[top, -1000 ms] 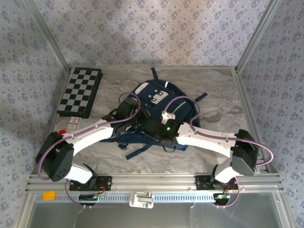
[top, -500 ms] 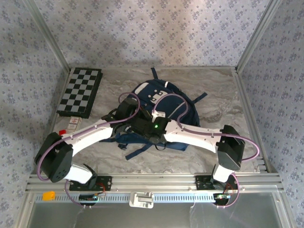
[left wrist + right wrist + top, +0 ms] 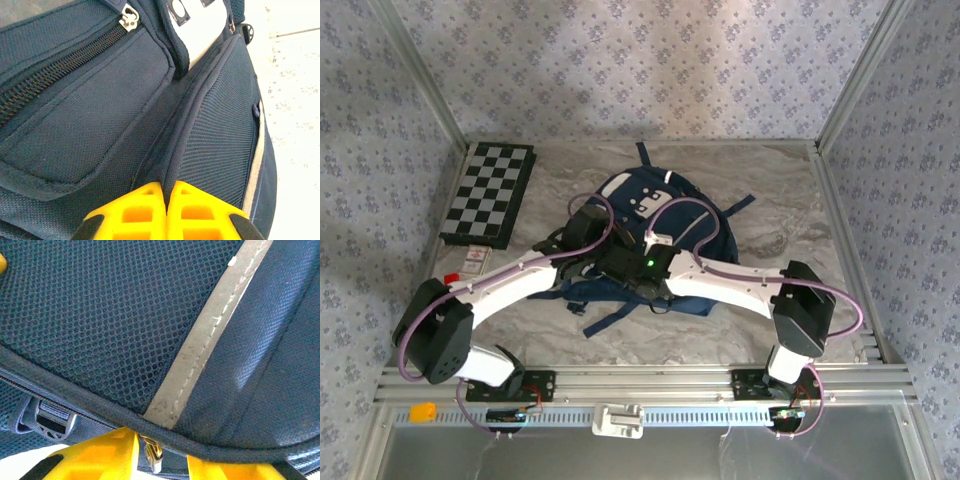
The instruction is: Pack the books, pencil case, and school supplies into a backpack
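Top view: backpack (image 3: pixel 638 192) lies at mid-table, its near half under both wrists, straps trailing toward the lower left of the frame. Left wrist view: left gripper (image 3: pixel 165 192) fully closed at the bottom centre, fingers pressed together. A raised seam between the front pocket and the mesh side panel runs down the frame straight into the join, so we judge that it pinches that fold as an anchor; the fabric between the pads is not actually visible. Right wrist view: right gripper (image 3: pixel 160 450) partly open at the bottom edge, holding nothing. A small metal zipper pull (image 3: pixel 153 456) hangs in the gap just below the dark piped rim of the bag. It sits closer to the finger on the left of the frame and clear of the one on the right. Its long axis points down the frame, roughly along the fingers, while the rim it hangs from runs across the frame. The right arm is therefore the nearer one. We judge that the coming move needs only a closing on the pull, then a drag along the rim line to open the bag. Risk: the pull is off-centre and may swing aside as the fingers meet.
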### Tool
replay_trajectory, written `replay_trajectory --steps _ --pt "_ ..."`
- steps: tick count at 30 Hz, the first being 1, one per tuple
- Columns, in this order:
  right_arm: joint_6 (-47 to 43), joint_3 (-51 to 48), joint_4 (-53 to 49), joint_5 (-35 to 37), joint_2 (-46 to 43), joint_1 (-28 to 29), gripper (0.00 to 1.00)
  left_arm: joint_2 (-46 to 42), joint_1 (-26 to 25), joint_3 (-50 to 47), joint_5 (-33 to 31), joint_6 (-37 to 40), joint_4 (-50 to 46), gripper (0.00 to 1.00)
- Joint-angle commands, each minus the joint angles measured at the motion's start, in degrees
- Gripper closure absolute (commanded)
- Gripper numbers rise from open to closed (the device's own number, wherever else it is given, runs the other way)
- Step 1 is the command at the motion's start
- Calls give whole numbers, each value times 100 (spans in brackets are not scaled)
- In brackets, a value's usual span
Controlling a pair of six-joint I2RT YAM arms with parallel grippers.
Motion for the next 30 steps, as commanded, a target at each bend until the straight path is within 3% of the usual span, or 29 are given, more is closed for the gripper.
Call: replay_trajectory --steps 1,7,17,20,26,30 --pt "-41 150 -59 308 182 -103 74 -227 42 283 -56 78 151 100" --pt "-209 51 -186 672 -94 53 90 -207 79 309 -68 184 30 100" --pt "-787 -615 -382 548 -1068 93 100 -215 436 402 -108 512 -383 100" --pt "-1421 -1261 110 120 -1583 -10 100 -146 663 448 77 660 -373 100" --pt "-1982 -1874 106 -171 -2408 -419 100 295 800 911 630 1189 -284 100" --pt "-3352 -2071 1365 -1501 -2456 -192 100 680 799 1286 1012 1469 -40 100"
